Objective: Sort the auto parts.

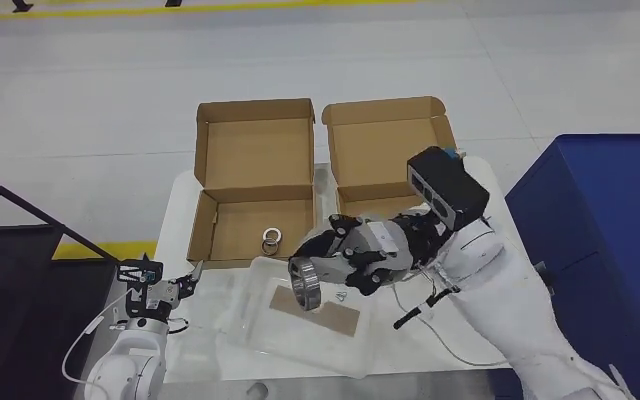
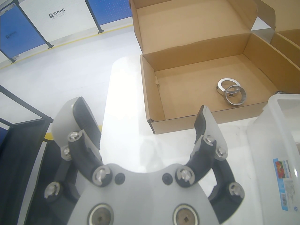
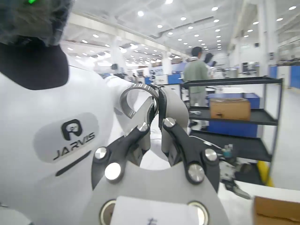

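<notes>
Large silver metal ring (image 3: 125, 106) pinched tight in rt tool (image 3: 156, 101), held above clear plastic tub (image 1: 255, 320). Lt tool (image 2: 140, 108) released, fingers wide apart, left of tub. Two small silver rings (image 2: 234, 101) lie in brown cardboard box (image 2: 152, 90) behind tub.

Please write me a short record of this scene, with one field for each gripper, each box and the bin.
left gripper: open, empty, over the table near the left box's front corner
right gripper: shut on a large metal ring, over the clear bin in the top view
left box: open, two smaller metal rings inside, one overlapping the other
right box: open, floor mostly hidden by the right arm
clear bin: in front of the boxes, a cardboard piece in it
</notes>
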You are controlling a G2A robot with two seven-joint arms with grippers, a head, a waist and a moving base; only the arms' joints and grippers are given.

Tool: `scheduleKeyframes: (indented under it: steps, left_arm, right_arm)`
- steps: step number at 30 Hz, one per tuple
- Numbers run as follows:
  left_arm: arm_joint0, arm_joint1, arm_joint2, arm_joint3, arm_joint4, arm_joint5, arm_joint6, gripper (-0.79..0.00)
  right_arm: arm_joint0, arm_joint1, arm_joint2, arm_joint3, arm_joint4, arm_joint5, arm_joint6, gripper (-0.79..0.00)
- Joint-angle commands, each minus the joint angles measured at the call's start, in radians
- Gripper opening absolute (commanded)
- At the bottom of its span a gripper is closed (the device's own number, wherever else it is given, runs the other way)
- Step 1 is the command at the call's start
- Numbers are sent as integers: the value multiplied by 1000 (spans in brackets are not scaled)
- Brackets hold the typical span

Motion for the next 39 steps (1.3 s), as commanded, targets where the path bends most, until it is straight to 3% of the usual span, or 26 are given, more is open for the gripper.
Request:
scheduleKeyframes:
  steps: [1, 6, 11, 14, 18, 22, 27, 31, 39]
  left_arm:
    - [0, 0, 0, 0, 0, 0, 0, 0]
    - [0, 0, 0, 0, 0, 0, 0, 0]
    - [0, 0, 0, 0, 0, 0, 0, 0]
    - [0, 0, 0, 0, 0, 0, 0, 0]
    - [0, 0, 0, 0, 0, 0, 0, 0]
    - [0, 0, 0, 0, 0, 0, 0, 0]
    - [0, 0, 0, 0, 0, 0, 0, 0]
    - [0, 0, 0, 0, 0, 0, 0, 0]
    - [0, 0, 0, 0, 0, 0, 0, 0]
  right_arm:
    - [-31, -4, 41, -64, -225, 25, -86, -785]
    - [-80, -12, 51, -112, -358, 36, -187, -785]
    - [-97, -15, 23, -91, -294, 19, -229, -785]
    - [-93, -18, -41, -53, -67, -6, -239, -785]
    - [-43, -18, -152, -15, 343, -19, -137, -785]
    - [8, -22, -263, -6, 842, 29, 54, -785]
    - [25, -46, -315, 29, 1420, 209, 381, -785]
    - [24, -72, -325, 97, 1573, 296, 572, -785]
    - [33, -116, -323, 161, 1559, 304, 615, -785]
